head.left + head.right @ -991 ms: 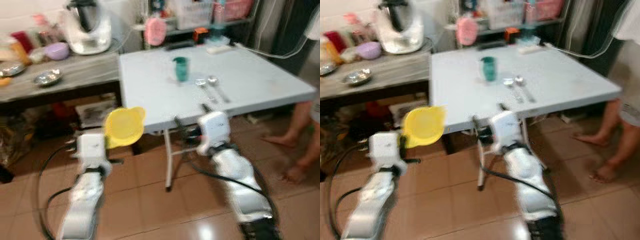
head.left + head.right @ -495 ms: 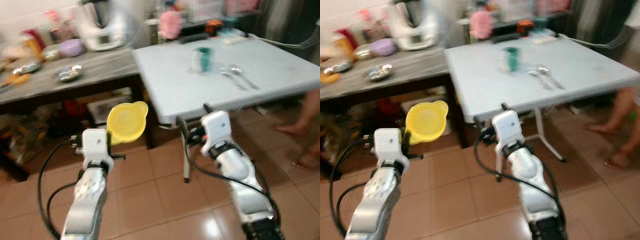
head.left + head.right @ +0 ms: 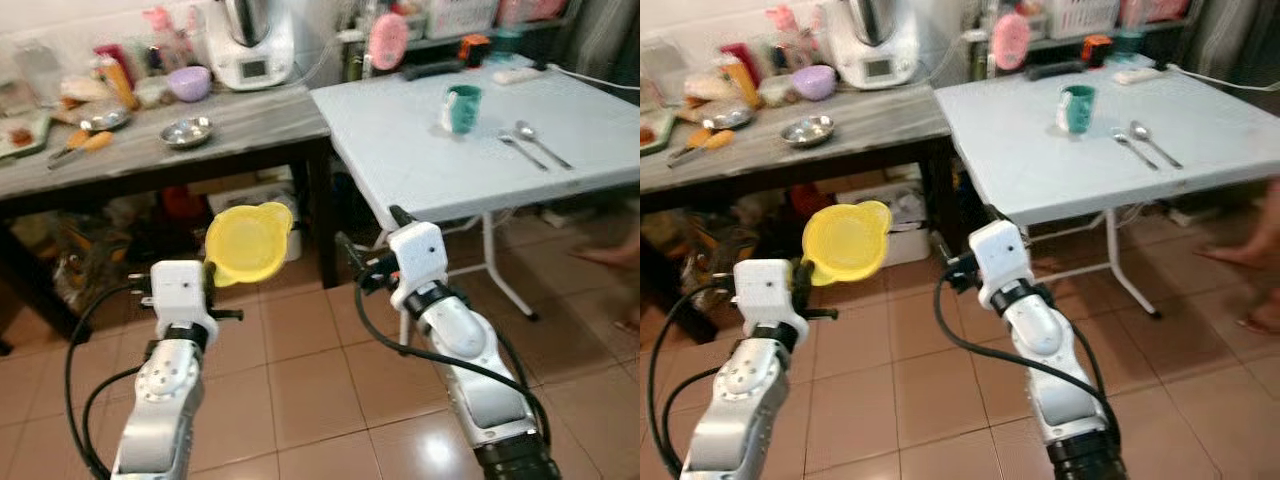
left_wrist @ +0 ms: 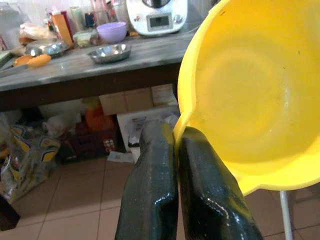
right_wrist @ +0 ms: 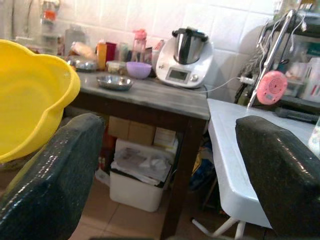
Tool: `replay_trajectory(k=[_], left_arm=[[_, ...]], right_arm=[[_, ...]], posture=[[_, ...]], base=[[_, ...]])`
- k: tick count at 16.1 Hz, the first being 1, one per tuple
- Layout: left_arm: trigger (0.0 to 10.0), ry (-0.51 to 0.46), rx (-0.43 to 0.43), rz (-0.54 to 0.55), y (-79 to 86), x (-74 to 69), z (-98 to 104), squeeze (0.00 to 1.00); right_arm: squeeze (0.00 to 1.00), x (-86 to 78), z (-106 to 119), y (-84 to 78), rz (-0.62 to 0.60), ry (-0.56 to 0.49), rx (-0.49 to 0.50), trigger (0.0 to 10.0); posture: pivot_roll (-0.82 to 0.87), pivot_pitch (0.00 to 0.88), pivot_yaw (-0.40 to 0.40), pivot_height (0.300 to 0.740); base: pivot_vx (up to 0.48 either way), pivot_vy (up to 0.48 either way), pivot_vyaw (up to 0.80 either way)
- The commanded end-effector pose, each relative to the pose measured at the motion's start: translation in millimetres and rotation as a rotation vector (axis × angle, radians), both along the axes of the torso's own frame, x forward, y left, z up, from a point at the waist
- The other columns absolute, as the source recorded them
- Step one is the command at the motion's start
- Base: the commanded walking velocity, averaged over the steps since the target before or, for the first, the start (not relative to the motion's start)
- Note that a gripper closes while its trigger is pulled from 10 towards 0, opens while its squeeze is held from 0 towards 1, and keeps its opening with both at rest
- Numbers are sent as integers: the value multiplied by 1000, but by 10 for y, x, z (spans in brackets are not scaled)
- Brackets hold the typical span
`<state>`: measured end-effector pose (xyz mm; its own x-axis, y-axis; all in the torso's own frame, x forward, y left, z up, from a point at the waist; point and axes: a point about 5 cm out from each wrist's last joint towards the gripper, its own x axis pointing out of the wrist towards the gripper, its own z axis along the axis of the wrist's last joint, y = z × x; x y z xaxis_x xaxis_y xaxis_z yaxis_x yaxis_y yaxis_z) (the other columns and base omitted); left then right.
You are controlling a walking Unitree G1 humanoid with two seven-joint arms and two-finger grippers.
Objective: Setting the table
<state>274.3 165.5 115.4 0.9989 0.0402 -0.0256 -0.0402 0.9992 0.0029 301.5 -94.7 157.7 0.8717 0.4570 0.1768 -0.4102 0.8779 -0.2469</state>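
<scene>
Currently left gripper (image 3: 213,272) is clamped on the rim of the yellow bowl (image 3: 248,241), both fingers (image 4: 152,190) pinching the edge next to the pour spout, bowl held up in the air over the tiled floor (image 3: 300,380), short of the white folding table (image 3: 420,160). Bowl's open side tilts toward the camera in the head views. Right gripper (image 3: 368,246) is spread wide with nothing between its fingers (image 5: 55,170), raised at roughly the same height as the left one, just in front of the white table's near edge.

On the white table: teal mug (image 3: 461,107) upright, two spoons (image 3: 533,148) lying side by side to its right, handles close to the near edge. Pink round item (image 3: 384,40) behind the table's far left corner.

Left of it, a grey counter (image 3: 150,150) butts against the white table, carrying a small steel bowl (image 3: 186,131), a purple bowl (image 3: 188,83), a white kitchen appliance (image 3: 252,42), and bottles at the back. White bin (image 5: 137,177) and boxes sit under the counter. A person's bare foot (image 3: 610,255) at the right edge, on the floor
</scene>
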Motion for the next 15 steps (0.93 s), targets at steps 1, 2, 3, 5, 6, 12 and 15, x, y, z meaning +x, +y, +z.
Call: replay_trajectory(k=[1, 2, 3, 5, 6, 12, 15], left_arm=[[10000, -25, -8, -15, 1, 16, 47, 0], [10000, -25, -8, -21, -7, 14, 47, 0], [10000, -24, -8, -23, -10, 13, 47, 0], [10000, -23, -10, -26, -11, 15, 45, 0], [10000, -22, -10, -29, -14, 21, 47, 0], [10000, -20, -15, -37, -28, 20, 43, 0], [10000, -17, -15, -44, -44, 26, 37, 0]], right_arm=[[0, 11, 30, 20, 7, -16, -6, 10000], [0, 9, 32, 29, 9, -20, -7, 10000], [0, 10, 35, 33, 10, -22, -8, 10000], [0, 12, 37, 35, 10, -25, -8, 10000], [0, 17, 42, 40, 11, -28, -8, 10000], [0, 12, 37, 49, 10, -29, -6, 10000], [0, 16, 40, 50, 9, -30, -6, 10000]], posture=[[-179, 0, 118, 740], [-178, 0, 119, 740], [-178, 0, 118, 740], [-177, 0, 120, 740], [-177, 0, 120, 740], [-180, 0, 124, 740], [-182, 0, 124, 740]], base=[[251, 0, 0], [251, 0, 0], [259, 0, 0], [257, 0, 316], [259, 0, 750], [275, 0, 742], [281, 0, 721]])
